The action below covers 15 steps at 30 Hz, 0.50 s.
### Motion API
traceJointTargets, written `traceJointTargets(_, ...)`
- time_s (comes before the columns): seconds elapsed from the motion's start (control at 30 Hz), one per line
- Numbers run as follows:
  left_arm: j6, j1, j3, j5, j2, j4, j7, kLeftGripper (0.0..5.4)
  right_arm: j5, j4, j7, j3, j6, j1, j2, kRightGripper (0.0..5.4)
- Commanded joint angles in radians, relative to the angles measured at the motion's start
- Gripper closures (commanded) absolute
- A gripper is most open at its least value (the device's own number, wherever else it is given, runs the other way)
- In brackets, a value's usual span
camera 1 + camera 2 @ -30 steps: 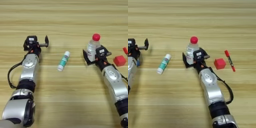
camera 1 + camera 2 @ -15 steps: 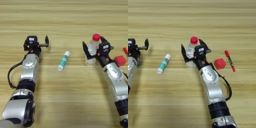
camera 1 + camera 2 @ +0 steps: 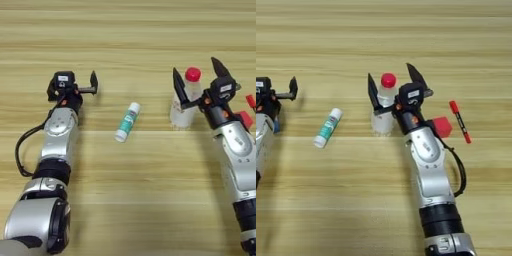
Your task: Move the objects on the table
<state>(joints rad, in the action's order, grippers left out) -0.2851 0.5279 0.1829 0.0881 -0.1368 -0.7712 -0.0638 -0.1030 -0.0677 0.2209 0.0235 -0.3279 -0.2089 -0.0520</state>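
Note:
A small clear bottle (image 3: 383,111) with a red cap stands upright on the wooden table (image 3: 130,35), right of centre. My right gripper (image 3: 394,85) is wide open; one black finger is left of the bottle's neck and the other is up to the right of the cap, neither touching. A red cube (image 3: 442,126) sits just right of that wrist, and a thin red pen (image 3: 459,121) lies beyond the cube. A slim white-capped tube (image 3: 127,122) with a green-blue label lies in the middle. My left gripper (image 3: 72,89) is open at the left, away from everything.
Both forearms are held above the table, running from the near edge toward the middle. A black cable (image 3: 22,150) loops beside the left arm. Bare plank surface stretches across the far half of the table.
The right gripper has risen from around the bottle, which stays upright in the same spot. The left arm has not moved.

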Motion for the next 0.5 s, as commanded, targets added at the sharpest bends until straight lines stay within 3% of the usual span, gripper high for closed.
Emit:
traceJointTargets(0.03,-0.007,0.012,-0.002,-0.001,-0.004,-0.006,0.0,0.0,-0.007,0.025,-0.036,-0.047,-0.005,0.0,-0.008,0.04)
traceJointTargets(0.3,-0.01,0.013,-0.004,-0.003,0.001,-0.003,0.007,0.0,-0.012,0.119,-0.066,-0.142,0.067,0.007,-0.091,0.04)
traceJointTargets(0.5,-0.011,0.015,-0.005,-0.003,0.003,0.0,0.013,0.0,0.005,0.185,-0.086,-0.216,0.242,0.029,-0.18,0.04)
